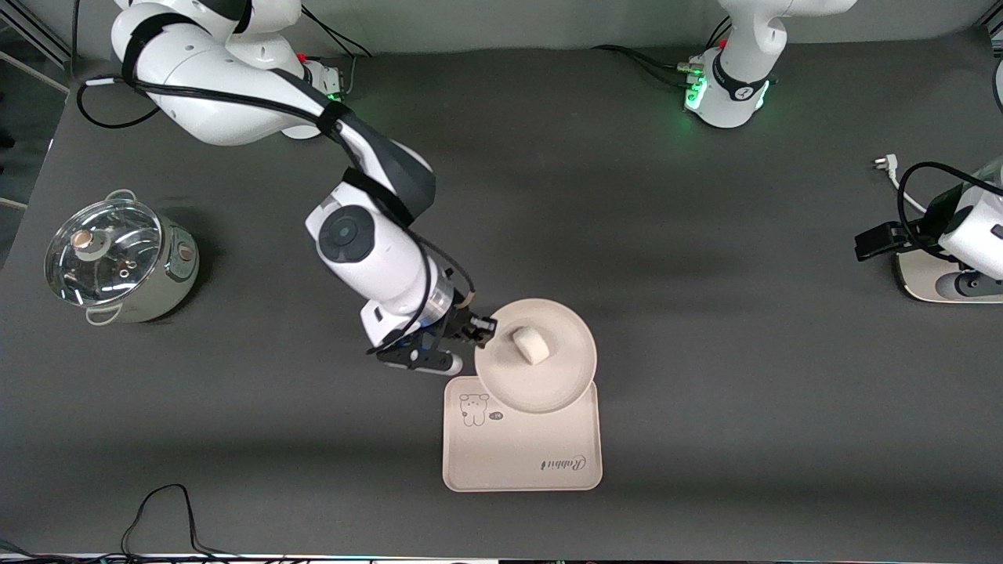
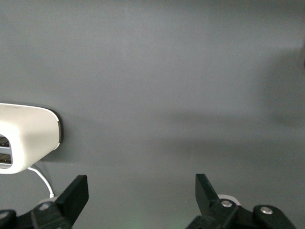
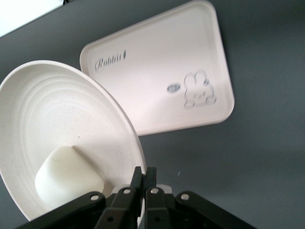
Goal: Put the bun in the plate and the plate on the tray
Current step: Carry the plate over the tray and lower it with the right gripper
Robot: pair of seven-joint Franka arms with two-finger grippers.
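The right gripper [image 1: 479, 329], a little below the middle of the front view, had its jaws pinched tight on the rim of the plate [image 1: 548, 384], at the edge turned toward the right arm's end of the table; the right wrist view showed the two fingers [image 3: 138, 191] nearly meeting with the thin rim between them. That edge grip looked chosen to leave the dish's floor free, since the bun [image 1: 530, 345] sat inside it, close to the gripped side. The plate seemed carried level, or nearly so, over the tray's edge farthest from the front camera, so that its lower part in the front view overlapped the tray [image 1: 517, 462] while its upper part hung over bare table. I judged the bun step done and the plate partway to its place. The tray's bear drawing [image 1: 474, 409] and lettering [image 1: 564, 464] lay uncovered, with open tray surface nearer the front camera for the dish to settle onto. At the front view's right edge the left gripper [image 2: 143, 191] waited with its jaws wide apart and holding nothing, over bare table beside a white appliance [image 2: 24, 138]. A lidded pot [image 1: 117, 262] stood well apart at the left of the front view.
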